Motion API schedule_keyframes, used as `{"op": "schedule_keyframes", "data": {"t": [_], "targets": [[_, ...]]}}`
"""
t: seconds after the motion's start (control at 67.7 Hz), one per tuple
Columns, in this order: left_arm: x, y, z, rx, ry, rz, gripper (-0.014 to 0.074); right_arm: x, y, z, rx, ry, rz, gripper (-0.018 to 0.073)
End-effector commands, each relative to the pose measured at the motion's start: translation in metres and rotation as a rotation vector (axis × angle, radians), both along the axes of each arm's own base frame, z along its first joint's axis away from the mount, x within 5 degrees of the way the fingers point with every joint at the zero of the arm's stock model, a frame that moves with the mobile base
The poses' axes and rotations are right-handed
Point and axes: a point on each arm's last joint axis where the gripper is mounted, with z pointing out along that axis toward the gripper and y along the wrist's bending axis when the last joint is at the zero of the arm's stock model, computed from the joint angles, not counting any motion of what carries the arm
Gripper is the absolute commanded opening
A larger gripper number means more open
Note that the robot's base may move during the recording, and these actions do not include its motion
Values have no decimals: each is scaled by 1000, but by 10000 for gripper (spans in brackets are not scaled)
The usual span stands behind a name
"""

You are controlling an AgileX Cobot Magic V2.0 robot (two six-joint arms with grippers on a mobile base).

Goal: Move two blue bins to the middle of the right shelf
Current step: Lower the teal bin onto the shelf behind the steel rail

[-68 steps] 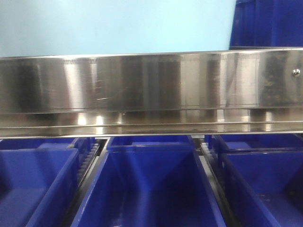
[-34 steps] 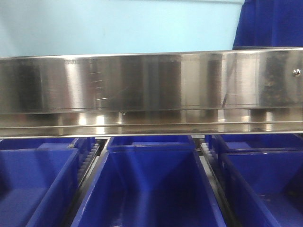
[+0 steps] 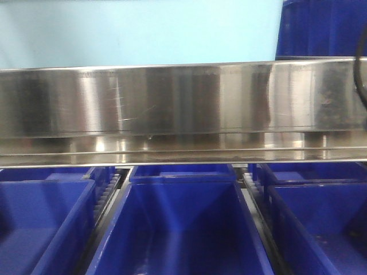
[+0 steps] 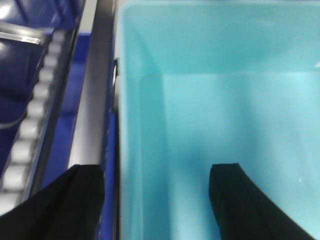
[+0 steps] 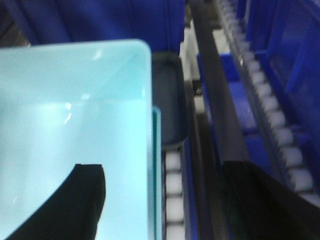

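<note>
A pale cyan blue bin (image 3: 143, 31) fills the top of the front view, above the steel shelf edge. In the left wrist view I look into this bin (image 4: 225, 100). My left gripper (image 4: 156, 170) is open astride its left wall, one finger (image 4: 80, 200) outside and the other inside. In the right wrist view my right gripper (image 5: 162, 170) is open astride the right wall of the bin (image 5: 75, 100). A second cyan rim (image 5: 157, 150) shows just below and outside that wall, as if nested.
A broad steel shelf rail (image 3: 183, 103) crosses the front view. Dark blue bins (image 3: 183, 223) sit in a row beneath it, and another dark blue bin (image 3: 321, 28) is at the upper right. White roller tracks (image 5: 172, 200) and metal rails (image 4: 92, 100) flank the cyan bin.
The pale bin's right edge moved slightly right, then back left. A black cable has come into view at the right edge of the front view.
</note>
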Motion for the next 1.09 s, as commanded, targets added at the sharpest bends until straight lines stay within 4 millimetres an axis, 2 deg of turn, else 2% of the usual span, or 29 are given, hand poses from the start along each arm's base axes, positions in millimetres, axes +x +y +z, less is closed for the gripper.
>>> {"op": "schedule_keyframes", "data": {"t": [0.0, 0.148, 0.281, 0.487, 0.635, 0.945, 1.078], "targets": [[-10, 4, 12, -13, 53, 37, 360, -9, -3, 8, -3, 73, 25, 370], [-19, 9, 23, -10, 121, 70, 360, -9, -1, 9, -1, 146, 82, 370], [-24, 10, 27, -7, 170, 64, 358, -2, -1, 3, 25, 196, 111, 370], [-4, -2, 11, -22, 241, 28, 356, 6, -6, -3, 73, 249, 132, 370], [10, 0, -2, -113, 324, 34, 356, 6, -6, -3, 61, 246, 144, 370], [10, 4, -1, -82, 310, 31, 356, 7, -6, -10, 40, 266, 151, 370], [12, 9, 0, -16, 282, 42, 356, 7, -6, -10, 37, 265, 154, 370]]}}
